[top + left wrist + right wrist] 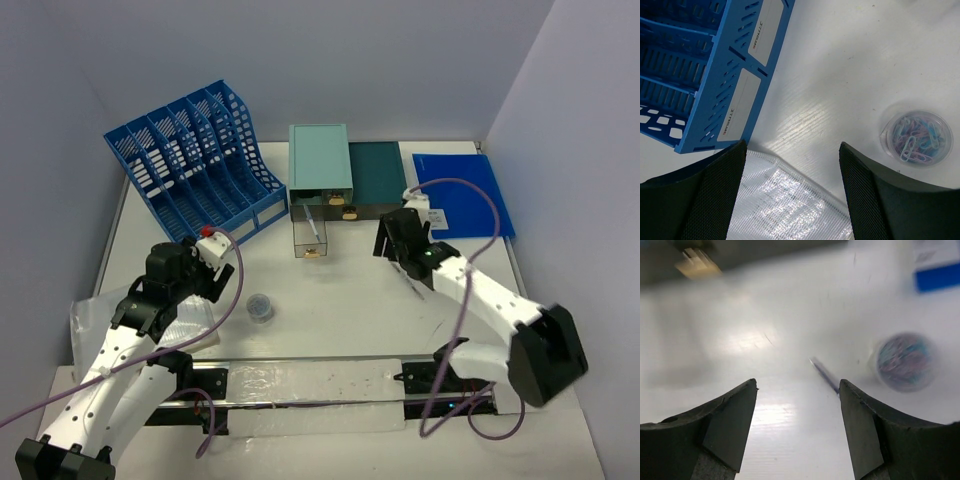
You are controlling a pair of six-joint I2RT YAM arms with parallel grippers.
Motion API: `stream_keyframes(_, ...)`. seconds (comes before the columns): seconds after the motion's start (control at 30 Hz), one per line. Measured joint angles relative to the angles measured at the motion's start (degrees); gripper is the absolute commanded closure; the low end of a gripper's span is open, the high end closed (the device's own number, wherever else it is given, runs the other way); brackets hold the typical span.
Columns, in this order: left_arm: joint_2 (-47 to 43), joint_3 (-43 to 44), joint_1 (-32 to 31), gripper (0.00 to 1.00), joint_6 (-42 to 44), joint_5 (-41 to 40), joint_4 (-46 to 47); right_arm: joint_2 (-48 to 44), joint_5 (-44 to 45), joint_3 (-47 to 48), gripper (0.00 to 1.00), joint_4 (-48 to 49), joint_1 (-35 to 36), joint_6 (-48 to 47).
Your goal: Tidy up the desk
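Observation:
The desk (350,320) is a white tabletop. My right gripper (398,252) hangs open just above it with nothing between its fingers; its view is blurred. A thin blue pen (824,374) lies on the desk by the tip of the right-hand finger (860,420). My left gripper (205,285) is open over the corner of a clear plastic sleeve (785,200), holding nothing. A clear round tub of coloured paper clips (260,306) stands between the two arms, seen as the tub (917,137) in the left wrist view and as the tub (905,361) in the right wrist view.
A blue slotted file rack (190,160) stands at the back left. Light and dark teal drawer boxes (320,165) sit at the back centre, one drawer (310,237) pulled out with a pen in it. A blue folder (462,190) lies back right.

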Motion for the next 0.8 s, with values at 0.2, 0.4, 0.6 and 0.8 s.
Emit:
stream_keyframes(0.2,-0.1,0.0,0.0,0.19,0.0,0.0,0.0,13.9,-8.1,-0.4,0.28,-3.8,-3.7,-0.7)
stream_keyframes(0.4,-0.3,0.0,0.0,0.19,0.0,0.0,0.0,17.8,-9.5,3.2,0.26,-5.8,-4.8,-0.8)
stream_keyframes(0.6,-0.3,0.0,0.0,0.19,0.0,0.0,0.0,18.4,-8.6,4.9,0.25,-6.8,-4.8,-0.9)
stream_keyframes(0.8,-0.3,0.0,0.0,0.19,0.0,0.0,0.0,21.6,-8.9,4.9,0.25,-9.0,-4.9,-1.2)
